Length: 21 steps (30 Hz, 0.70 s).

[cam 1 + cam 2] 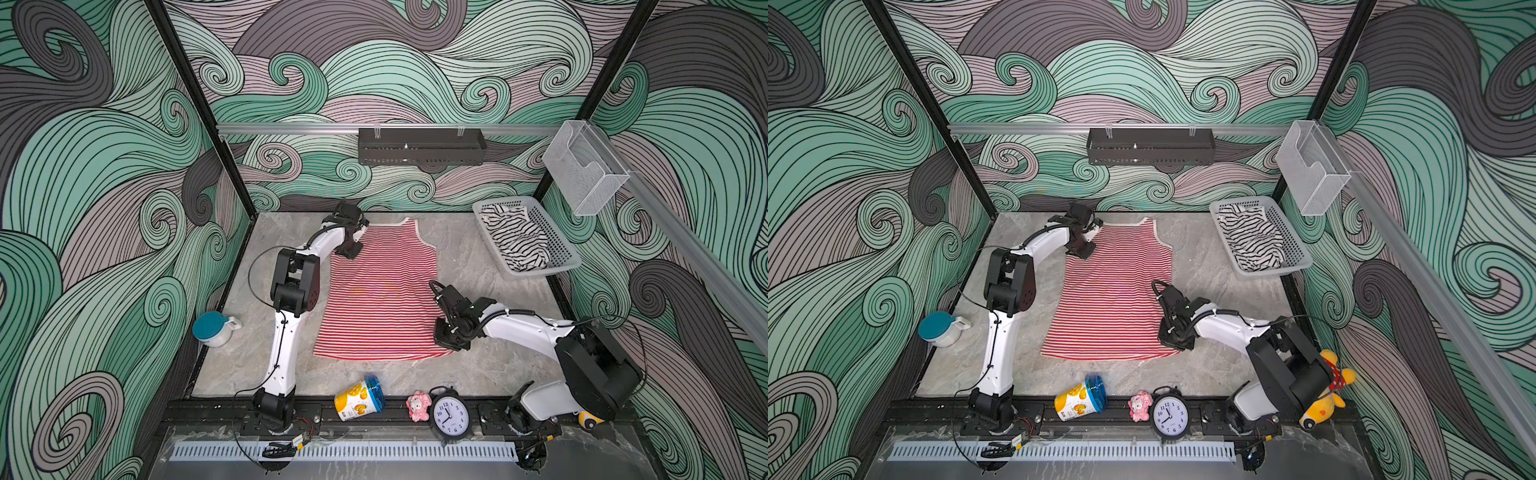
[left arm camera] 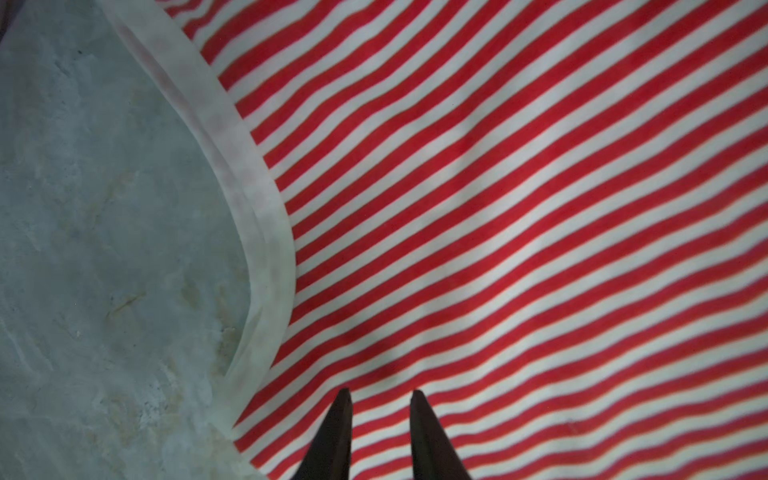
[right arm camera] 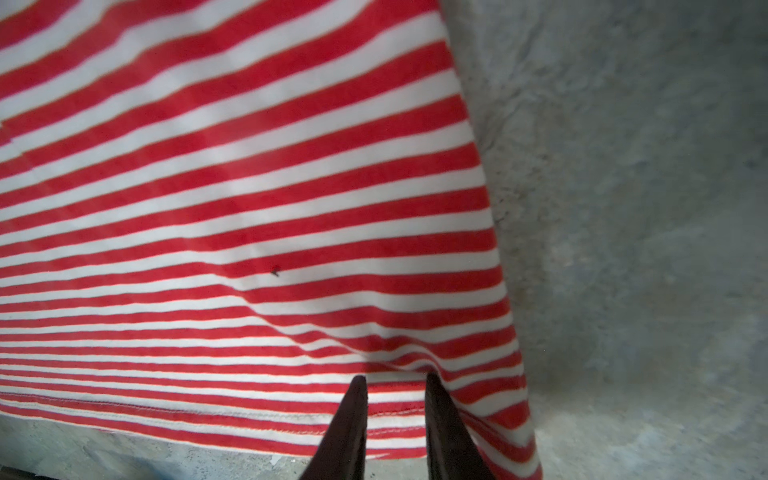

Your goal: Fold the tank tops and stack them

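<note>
The red-and-white striped tank top (image 1: pixel 380 291) (image 1: pixel 1113 291) lies spread flat on the grey table, straps toward the back wall. My left gripper (image 1: pixel 349 253) (image 1: pixel 1081 251) is down at its far left armhole. In the left wrist view the gripper (image 2: pixel 380 395) is open a little over flat striped cloth (image 2: pixel 498 208), next to the cream trim (image 2: pixel 257 208). My right gripper (image 1: pixel 451 340) (image 1: pixel 1177 340) is at the near right hem corner. In the right wrist view it (image 3: pixel 395 380) stands slightly open on the hem (image 3: pixel 249 409), where wrinkles gather. The black-and-white tank top (image 1: pixel 517 241) (image 1: pixel 1250 239) lies crumpled in the basket.
The grey basket (image 1: pixel 569 259) sits at the back right. Along the front edge lie a yellow can (image 1: pixel 359 399), a pink toy (image 1: pixel 417 405) and a black clock (image 1: pixel 451 415). A blue-lidded jug (image 1: pixel 212 328) stands left. A yellow plush (image 1: pixel 1325 395) lies behind the right arm.
</note>
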Tool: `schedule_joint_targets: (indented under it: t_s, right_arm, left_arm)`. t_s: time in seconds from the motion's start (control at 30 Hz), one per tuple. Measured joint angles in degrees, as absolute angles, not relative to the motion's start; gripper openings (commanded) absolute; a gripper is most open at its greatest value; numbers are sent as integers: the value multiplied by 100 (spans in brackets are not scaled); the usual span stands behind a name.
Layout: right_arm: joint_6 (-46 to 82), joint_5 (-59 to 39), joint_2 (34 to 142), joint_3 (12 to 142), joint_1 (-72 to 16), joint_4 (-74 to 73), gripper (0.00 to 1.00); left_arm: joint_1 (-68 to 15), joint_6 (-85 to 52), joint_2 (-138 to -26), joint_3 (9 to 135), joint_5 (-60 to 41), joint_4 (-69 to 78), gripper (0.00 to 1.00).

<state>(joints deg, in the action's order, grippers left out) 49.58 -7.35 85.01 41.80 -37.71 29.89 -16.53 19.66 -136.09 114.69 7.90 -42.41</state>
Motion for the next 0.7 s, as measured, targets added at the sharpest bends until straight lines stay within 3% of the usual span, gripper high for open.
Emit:
schedule_joint_targets:
  t_s: [0.43,0.7]
  right_arm:
    - [4204,-757,9299,5000,-3120,3273,29]
    - [3188,-755,10457,6438,-2239,3745,31]
  left_arm:
    - [-1347,1938,-13716,11441,1138,-4453,28]
    - [-910,1688,-13074,10368,1267,-4390,28]
